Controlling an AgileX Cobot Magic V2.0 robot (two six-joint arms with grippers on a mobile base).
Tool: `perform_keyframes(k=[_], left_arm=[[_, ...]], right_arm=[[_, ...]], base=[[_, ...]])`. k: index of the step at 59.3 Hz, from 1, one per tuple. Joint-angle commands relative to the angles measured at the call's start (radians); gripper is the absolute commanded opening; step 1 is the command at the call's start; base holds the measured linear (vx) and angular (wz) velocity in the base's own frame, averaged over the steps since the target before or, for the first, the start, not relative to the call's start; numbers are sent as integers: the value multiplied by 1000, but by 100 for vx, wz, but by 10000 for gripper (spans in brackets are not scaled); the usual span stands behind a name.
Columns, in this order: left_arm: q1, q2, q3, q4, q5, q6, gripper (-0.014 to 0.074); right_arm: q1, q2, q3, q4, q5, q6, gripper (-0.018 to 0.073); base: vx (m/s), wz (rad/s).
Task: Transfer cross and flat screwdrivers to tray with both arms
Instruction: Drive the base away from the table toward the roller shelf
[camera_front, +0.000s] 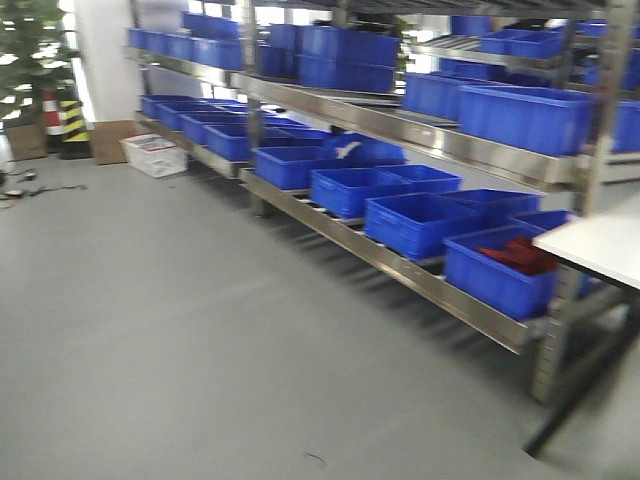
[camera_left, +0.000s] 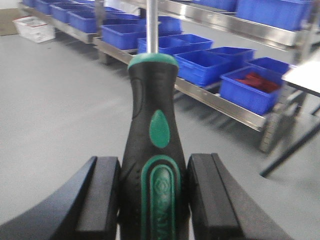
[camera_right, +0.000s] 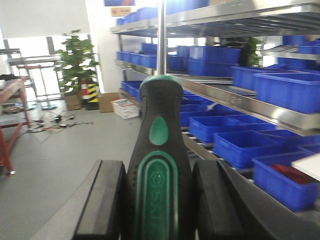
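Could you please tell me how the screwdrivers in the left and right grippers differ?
The left screwdriver sits in the left gripper, the right screwdriver in the right gripper. The left screwdriver's green inlay is turned slightly aside; the right screwdriver's faces the camera squarely. Both: black-green handles, steel shafts, tips out of view.

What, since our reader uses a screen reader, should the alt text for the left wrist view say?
The left gripper clamps a screwdriver by its black-and-green handle, its steel shaft pointing up out of frame. Behind, blurred, lie a grey floor and a steel rack of blue bins, one holding something red.
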Motion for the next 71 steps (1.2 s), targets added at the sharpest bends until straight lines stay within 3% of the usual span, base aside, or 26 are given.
perform_keyframes(k=[1, 71], left_arm=[[-3, -4, -27, -12, -93, 0, 1], [-3, -4, -27, -12, -93, 0, 1]], right_arm=[[0, 7, -28, -7, -101, -5, -8], [0, 7, -28, -7, -104, -5, -8]], base=[[52, 60], [59, 40]])
